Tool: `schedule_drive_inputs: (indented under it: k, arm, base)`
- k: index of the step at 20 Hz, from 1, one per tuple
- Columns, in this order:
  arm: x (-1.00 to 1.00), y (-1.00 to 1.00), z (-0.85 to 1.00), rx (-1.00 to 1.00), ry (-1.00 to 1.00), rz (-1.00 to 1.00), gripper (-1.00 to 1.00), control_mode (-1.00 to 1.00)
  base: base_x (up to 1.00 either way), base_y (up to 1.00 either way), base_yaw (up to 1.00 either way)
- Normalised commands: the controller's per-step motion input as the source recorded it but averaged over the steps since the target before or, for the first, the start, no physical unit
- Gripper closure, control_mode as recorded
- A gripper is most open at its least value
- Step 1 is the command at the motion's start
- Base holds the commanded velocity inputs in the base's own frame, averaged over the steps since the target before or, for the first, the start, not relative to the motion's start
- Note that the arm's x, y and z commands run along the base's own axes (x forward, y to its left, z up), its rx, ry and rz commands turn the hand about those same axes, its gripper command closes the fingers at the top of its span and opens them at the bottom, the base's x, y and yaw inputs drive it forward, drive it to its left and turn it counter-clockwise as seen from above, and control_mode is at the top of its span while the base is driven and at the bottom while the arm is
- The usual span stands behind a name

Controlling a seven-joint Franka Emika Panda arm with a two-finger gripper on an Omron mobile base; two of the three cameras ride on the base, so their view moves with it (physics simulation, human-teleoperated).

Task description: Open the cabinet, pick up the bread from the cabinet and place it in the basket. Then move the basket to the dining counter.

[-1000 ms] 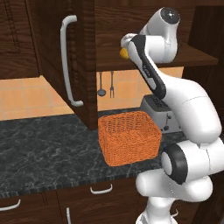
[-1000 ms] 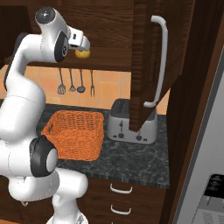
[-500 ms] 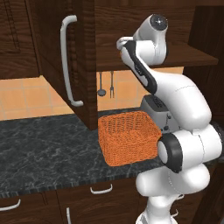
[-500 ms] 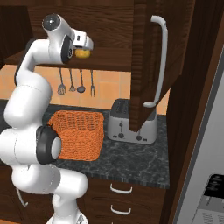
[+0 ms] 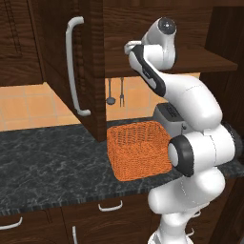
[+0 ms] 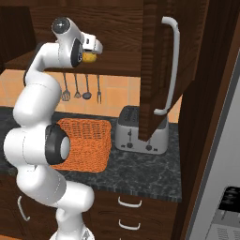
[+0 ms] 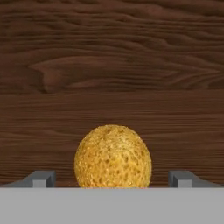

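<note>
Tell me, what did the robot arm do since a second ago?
The arm swung its hand further into the open cabinet, up to the bread on the shelf. The gripper is open, its fingertips either side of the bread, nothing gripped yet. The bread, basket, toaster and cabinet doors stayed where they were.
</note>
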Motion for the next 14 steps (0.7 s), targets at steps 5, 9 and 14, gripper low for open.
schedule_drive_inputs:
  k: [5,9,14]
  arm:
    - [0.17,0.00,-0.09,0.00,0.00,0.00,-1.00,-1.00]
    - [0.15,0.00,-0.08,0.00,0.00,0.00,-1.00,-1.00]
    - [0.27,0.00,-0.07,0.00,0.00,0.00,-1.00,-1.00]
  base:
    - [0.00,0.00,0.00]
    - [0.00,0.00,0.00]
    - [0.00,0.00,0.00]
